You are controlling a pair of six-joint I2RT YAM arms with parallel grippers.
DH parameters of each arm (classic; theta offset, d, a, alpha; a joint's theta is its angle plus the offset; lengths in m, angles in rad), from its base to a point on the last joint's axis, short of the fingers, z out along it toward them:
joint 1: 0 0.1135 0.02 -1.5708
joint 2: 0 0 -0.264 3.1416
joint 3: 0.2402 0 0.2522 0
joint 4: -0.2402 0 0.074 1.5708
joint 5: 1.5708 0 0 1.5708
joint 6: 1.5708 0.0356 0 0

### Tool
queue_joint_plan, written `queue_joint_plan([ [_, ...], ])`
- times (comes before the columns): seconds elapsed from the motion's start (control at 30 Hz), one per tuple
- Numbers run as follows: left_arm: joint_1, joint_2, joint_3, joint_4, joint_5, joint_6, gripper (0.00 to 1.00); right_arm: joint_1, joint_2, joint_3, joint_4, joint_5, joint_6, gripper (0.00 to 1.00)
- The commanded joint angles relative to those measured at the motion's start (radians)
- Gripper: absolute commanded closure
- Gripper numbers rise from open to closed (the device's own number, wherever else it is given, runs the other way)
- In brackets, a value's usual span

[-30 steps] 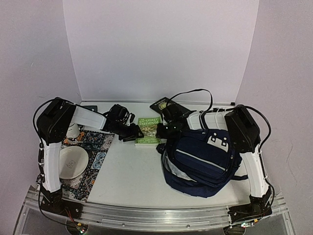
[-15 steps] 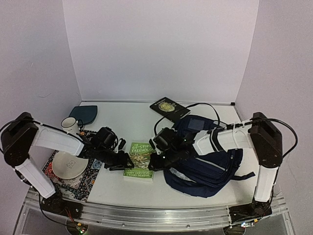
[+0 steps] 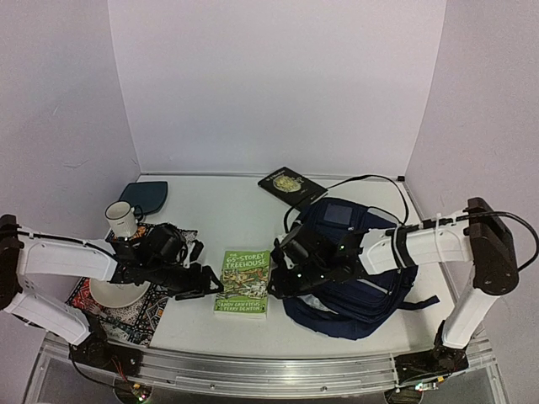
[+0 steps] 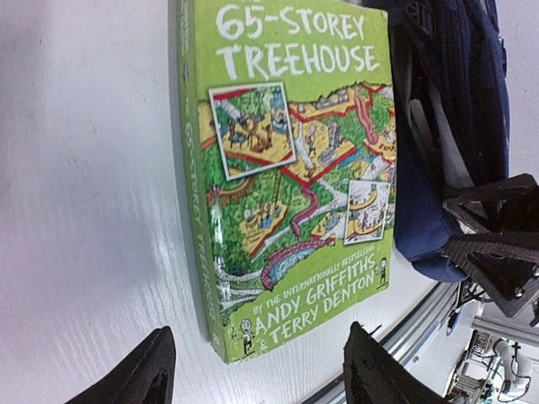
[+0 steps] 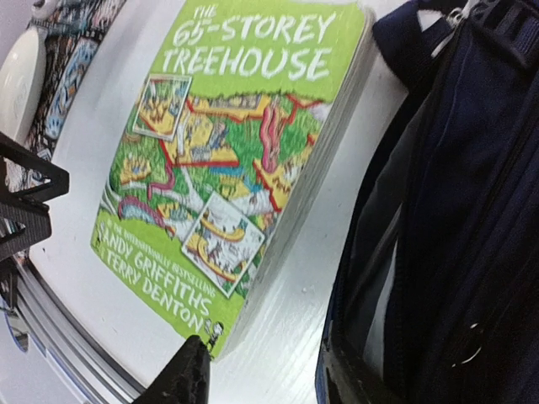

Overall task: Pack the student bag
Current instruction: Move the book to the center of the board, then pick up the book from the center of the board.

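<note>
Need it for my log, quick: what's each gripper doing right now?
Left gripper: open, holding nothing.
Right gripper: open, holding nothing.
Green book lies free between them.

Robotics lab — white backdrop panels (bolted aluminium rail)

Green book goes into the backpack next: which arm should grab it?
Left, probably. The left gripper is open, with the green book just beyond its fingers. The right gripper, also open, sits close against the student bag, better placed to hold its mouth open.
</note>
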Motion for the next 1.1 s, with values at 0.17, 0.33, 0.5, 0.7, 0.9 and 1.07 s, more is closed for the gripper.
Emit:
queue_joint_plan([
  [0.17, 0.112, 0.125, 0.189, -0.013, -0.023, 0.145, 0.3, -0.019, 0.123, 0.154, -0.011, 0.141, 0.02, 0.39],
  [0.33, 0.118, 0.219, 0.224, 0.029, 0.02, 0.167, 0.3, -0.033, 0.2, 0.214, 0.008, 0.108, 0.04, 0.4],
  [0.5, 0.118, 0.274, 0.225, 0.078, 0.061, 0.158, 0.32, -0.048, 0.266, 0.232, 0.023, 0.081, 0.075, 0.42],
  [0.7, 0.116, 0.319, 0.2, 0.141, 0.128, 0.136, 0.34, -0.064, 0.325, 0.234, 0.044, 0.057, 0.112, 0.42],
  [0.9, 0.101, 0.343, 0.166, 0.218, 0.165, 0.094, 0.36, -0.076, 0.364, 0.237, 0.093, -0.02, 0.12, 0.41],
  [1.07, 0.087, 0.35, 0.134, 0.291, 0.175, 0.041, 0.39, -0.085, 0.337, 0.21, 0.189, -0.132, 0.118, 0.47],
])
